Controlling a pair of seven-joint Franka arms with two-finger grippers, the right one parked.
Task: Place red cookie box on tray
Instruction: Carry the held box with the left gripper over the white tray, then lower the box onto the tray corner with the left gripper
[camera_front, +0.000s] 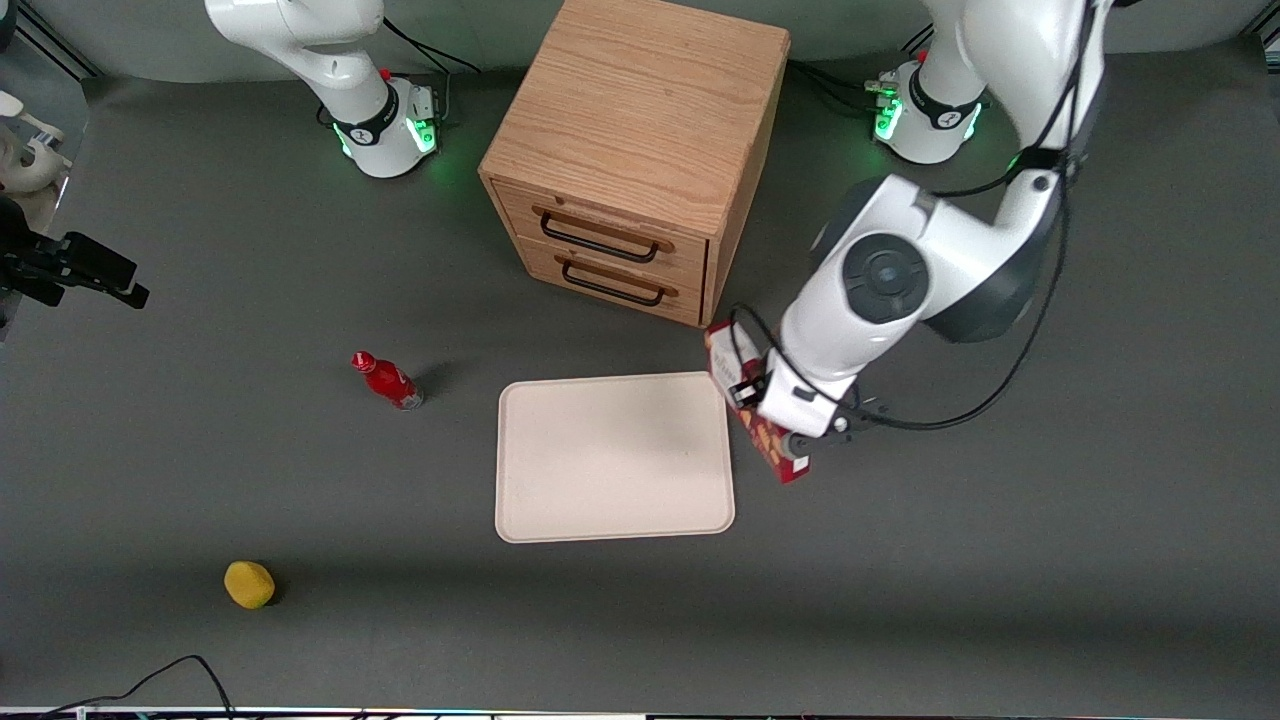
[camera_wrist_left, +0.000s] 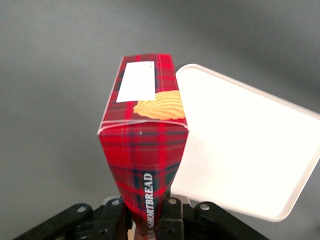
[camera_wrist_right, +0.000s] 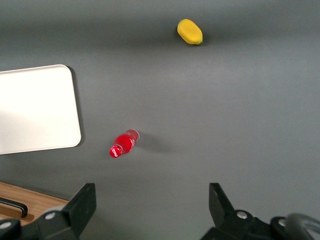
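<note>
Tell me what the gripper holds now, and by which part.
The gripper is shut on the red cookie box, gripping it around its middle; the box hangs just beside the tray.

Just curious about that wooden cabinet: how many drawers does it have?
2. The upper drawer sits just under the cabinet top, the lower drawer directly beneath it; both are closed. The end effector holds the red cookie box beside the tray.

The left arm is reaching down, its gripper (camera_front: 775, 425) clamping its jaws on the red cookie box (camera_front: 752, 415).
</note>
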